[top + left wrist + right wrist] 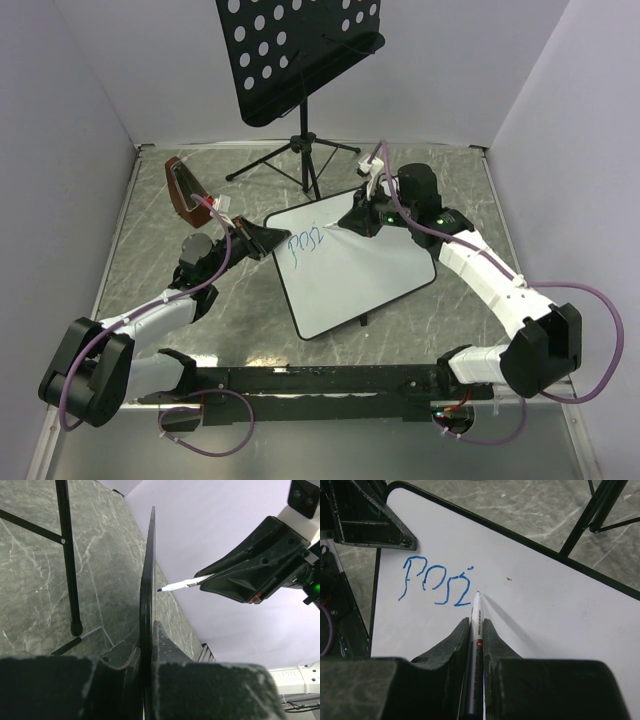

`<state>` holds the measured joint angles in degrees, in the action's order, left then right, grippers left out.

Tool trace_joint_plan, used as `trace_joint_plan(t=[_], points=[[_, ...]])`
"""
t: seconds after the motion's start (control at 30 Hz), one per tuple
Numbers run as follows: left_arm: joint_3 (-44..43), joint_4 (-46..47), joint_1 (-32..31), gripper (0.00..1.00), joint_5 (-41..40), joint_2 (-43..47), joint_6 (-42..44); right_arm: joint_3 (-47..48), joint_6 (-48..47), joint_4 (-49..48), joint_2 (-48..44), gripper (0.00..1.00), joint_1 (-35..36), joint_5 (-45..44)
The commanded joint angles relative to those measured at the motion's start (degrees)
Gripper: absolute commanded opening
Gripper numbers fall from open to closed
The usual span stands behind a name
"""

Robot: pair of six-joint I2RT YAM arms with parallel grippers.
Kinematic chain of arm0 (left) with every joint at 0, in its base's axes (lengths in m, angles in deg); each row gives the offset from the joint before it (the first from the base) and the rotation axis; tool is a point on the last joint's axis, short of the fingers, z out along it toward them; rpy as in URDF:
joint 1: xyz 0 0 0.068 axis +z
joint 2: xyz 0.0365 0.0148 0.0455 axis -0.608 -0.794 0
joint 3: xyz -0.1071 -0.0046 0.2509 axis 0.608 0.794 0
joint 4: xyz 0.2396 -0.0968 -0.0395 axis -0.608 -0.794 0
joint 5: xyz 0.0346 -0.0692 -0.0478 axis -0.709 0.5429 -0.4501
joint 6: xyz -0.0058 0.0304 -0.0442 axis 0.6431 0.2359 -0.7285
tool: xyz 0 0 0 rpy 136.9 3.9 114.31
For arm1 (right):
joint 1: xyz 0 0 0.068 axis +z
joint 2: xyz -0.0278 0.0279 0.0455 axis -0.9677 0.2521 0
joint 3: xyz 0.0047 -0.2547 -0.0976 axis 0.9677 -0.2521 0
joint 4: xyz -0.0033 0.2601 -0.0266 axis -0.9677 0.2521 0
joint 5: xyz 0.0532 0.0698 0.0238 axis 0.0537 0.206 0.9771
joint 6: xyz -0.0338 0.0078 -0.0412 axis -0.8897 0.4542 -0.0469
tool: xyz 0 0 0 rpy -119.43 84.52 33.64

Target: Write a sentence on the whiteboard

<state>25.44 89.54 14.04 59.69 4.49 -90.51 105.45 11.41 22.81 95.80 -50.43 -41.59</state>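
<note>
The whiteboard (370,275) sits diamond-wise over the bench (150,260), its left corner clamped in the left gripper (262,237), and the blue sentence (436,585), reading only "posi", runs from that corner toward the right gripper (471,624), which is closed on a marker (474,645) whose tip points at the last letter.

free: above whiteboard (370,275) near half | blocked: music stand (300,50) legs behind, left gripper (268,238) on corner

A marker (476,607) is clamped between the fingers of the right gripper (475,624), its tip set at the whiteboard (560,610) just right of blue letters (436,584) reading roughly "posi". Black stand legs (592,515) are seen past the board's far edge.
</note>
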Motion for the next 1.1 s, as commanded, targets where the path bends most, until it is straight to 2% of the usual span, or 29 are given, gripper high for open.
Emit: trace_joint_plan(t=[0.0, 0.6, 1.07], points=[[-0.97, 7.45, -0.33, 0.01, 1.48, 1.26, 1.96, 2.85, 1.5, -1.75, 1.65, 0.0, -0.1, 1.49], [-0.88, 7.9, -0.33, 0.01, 1.57, 1.08, 1.78, 3.12, 1.76, -2.46, 1.48, 0.0, -1.42, -4.65], [-1.23, 7.72, -0.42, 0.01, 1.74, 0.82, 1.78, 4.26, 2.46, -4.83, 1.39, 0.0, -1.07, -1.14]])
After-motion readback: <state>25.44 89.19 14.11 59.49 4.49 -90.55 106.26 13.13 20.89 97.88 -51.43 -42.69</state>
